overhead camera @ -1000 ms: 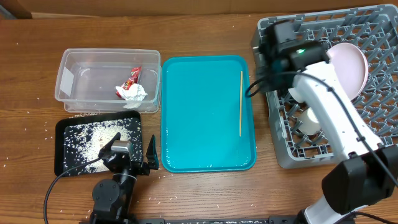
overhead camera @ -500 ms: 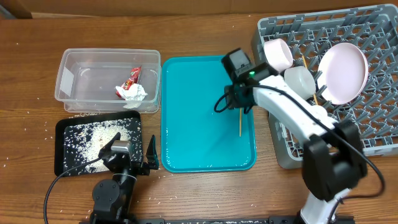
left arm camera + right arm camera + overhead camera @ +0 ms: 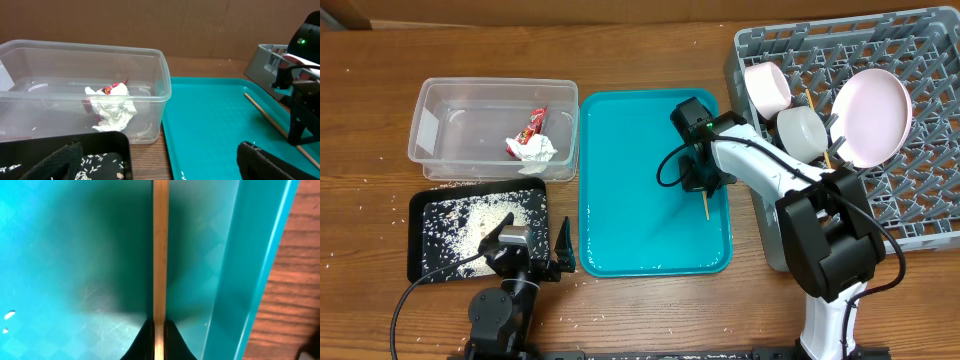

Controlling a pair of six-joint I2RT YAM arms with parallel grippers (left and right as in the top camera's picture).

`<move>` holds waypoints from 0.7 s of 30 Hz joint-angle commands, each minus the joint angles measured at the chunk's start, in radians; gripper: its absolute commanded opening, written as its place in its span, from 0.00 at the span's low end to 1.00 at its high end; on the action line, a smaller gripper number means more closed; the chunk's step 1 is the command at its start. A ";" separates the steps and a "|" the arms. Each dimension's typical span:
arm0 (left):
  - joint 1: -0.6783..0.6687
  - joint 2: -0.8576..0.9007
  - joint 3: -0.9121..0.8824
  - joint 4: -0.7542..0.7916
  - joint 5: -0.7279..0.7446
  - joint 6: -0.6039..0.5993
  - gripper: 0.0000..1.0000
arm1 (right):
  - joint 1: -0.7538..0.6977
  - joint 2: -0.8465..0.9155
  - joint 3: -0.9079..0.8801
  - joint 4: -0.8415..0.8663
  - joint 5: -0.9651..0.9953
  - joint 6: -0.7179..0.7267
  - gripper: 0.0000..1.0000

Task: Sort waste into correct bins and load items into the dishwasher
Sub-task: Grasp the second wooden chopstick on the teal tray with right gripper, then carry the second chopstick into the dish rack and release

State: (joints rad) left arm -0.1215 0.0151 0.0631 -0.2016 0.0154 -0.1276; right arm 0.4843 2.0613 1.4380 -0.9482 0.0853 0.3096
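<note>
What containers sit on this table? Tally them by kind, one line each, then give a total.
Clear plastic tub: 1
Black tray: 1
Teal tray: 1
Grey dish rack: 1
Total: 4

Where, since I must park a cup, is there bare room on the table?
The teal tray's left and middle, between the clear tub and the chopstick, lie bare; so does the table behind the tub. Crowded: the tray's right edge, where the right tool pinches the chopstick, and the rack's back-left.
</note>
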 commanded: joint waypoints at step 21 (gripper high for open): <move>0.010 -0.011 -0.004 0.000 0.008 0.000 1.00 | -0.389 -0.307 0.196 0.004 0.297 -0.686 0.04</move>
State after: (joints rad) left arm -0.1215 0.0151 0.0631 -0.2016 0.0154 -0.1276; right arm 0.1539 1.6844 1.6485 -0.9504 0.3695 -0.2134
